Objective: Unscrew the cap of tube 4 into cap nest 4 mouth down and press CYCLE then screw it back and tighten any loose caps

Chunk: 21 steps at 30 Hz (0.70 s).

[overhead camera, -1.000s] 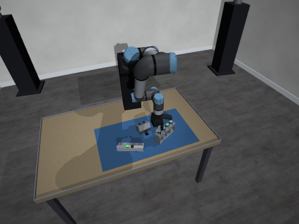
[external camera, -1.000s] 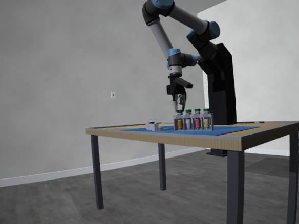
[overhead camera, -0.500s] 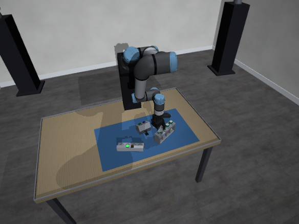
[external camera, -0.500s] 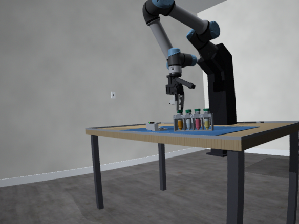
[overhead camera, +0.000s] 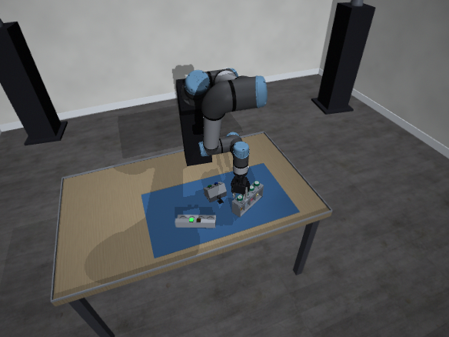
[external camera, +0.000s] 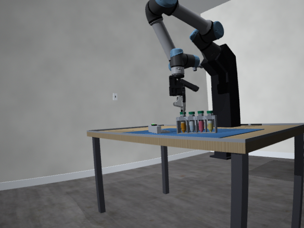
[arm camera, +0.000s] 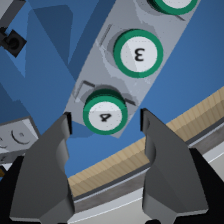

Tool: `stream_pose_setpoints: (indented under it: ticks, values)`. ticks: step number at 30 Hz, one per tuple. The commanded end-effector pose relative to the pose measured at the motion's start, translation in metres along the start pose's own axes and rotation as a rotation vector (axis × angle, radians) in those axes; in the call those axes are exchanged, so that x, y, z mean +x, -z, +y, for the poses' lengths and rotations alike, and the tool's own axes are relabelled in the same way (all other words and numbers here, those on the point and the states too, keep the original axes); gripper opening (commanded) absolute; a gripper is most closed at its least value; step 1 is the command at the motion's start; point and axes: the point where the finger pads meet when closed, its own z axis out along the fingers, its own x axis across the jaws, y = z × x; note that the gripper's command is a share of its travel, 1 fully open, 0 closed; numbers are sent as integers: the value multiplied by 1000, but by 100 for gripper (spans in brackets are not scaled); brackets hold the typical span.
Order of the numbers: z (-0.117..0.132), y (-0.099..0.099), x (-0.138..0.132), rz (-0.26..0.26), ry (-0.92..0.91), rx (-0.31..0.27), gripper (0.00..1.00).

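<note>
The decapping station (overhead camera: 246,207) (external camera: 196,131) (arm camera: 95,55) holds its tubes, all capped in green. Cap 4 (overhead camera: 239,197) (external camera: 182,113) (arm camera: 105,115) sits on its tube at the end of the row, with the orange liquid below it. Cap 3 (arm camera: 138,54) (external camera: 191,113) is beside it. My gripper (overhead camera: 238,189) (external camera: 182,107) (arm camera: 105,112) is open and hangs just above cap 4. One finger stands on each side of the cap, and neither touches it. The cap tray (overhead camera: 195,221) (external camera: 155,129) shows its green lamp (overhead camera: 191,220) (external camera: 153,124) lit, and its nests look empty.
The key housing (overhead camera: 214,190) stands just behind the cap tray, left of the station. All stand on a blue mat (overhead camera: 173,238) on the wooden table (overhead camera: 100,215). The arm's black pedestal (overhead camera: 190,127) stands at the table's back edge.
</note>
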Motion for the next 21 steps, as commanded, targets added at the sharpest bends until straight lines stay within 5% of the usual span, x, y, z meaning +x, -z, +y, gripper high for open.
stream_pose_setpoints:
  ticks: [1,3,4,18,21]
  values:
    - [0,0,0,3,28,2,35]
    - [0,0,0,3,28,2,35]
    - [0,0,0,3,28,2,0]
    - [0,0,0,3,27,2,0]
    - [0,0,0,3,-122,2,0]
